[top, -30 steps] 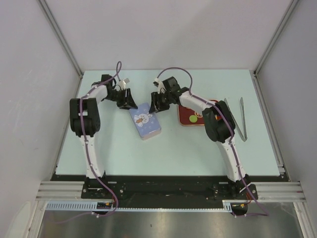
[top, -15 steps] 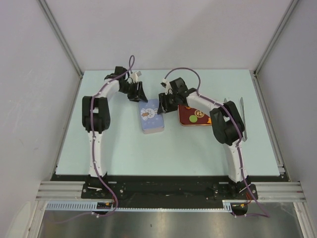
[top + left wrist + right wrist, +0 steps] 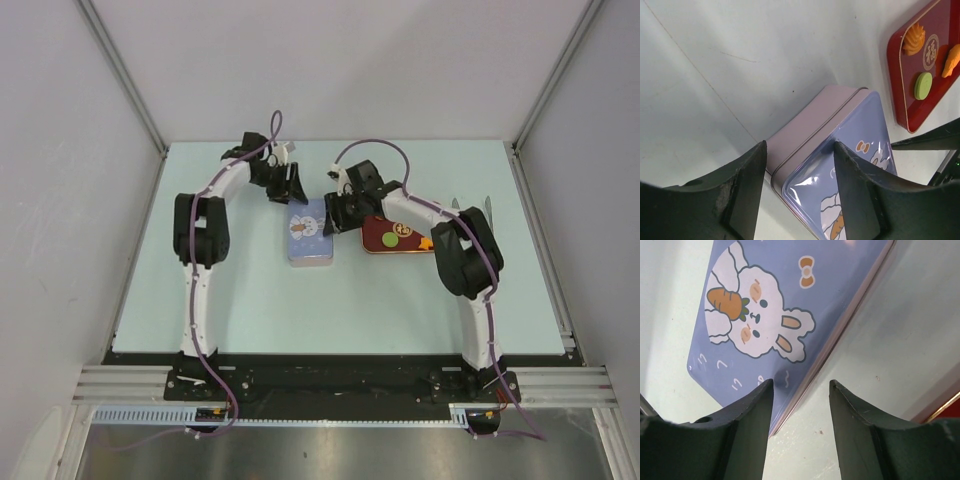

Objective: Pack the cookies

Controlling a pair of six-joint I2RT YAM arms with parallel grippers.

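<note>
Cookies lie on a red tray (image 3: 372,241): a green round one (image 3: 923,85) and two orange ones (image 3: 914,40). From above they show as small spots (image 3: 391,240). Left of the tray lies a closed blue tin (image 3: 309,232) with a rabbit on its lid (image 3: 760,315). My left gripper (image 3: 292,187) is open at the tin's far end, its fingers (image 3: 740,190) astride a corner of the tin (image 3: 810,135). My right gripper (image 3: 336,216) is open too, its fingers (image 3: 860,440) straddling the tin's right edge and holding nothing.
Metal tongs (image 3: 488,207) lie right of the tray, mostly hidden behind the right arm. The pale green table (image 3: 250,300) ends at grey walls left, right and behind. The tray's rim (image 3: 945,410) shows close beside the right gripper.
The tin has shifted right and turned straighter, closer to the tray. Both grippers moved right with it. The left jaws have spread wider.
</note>
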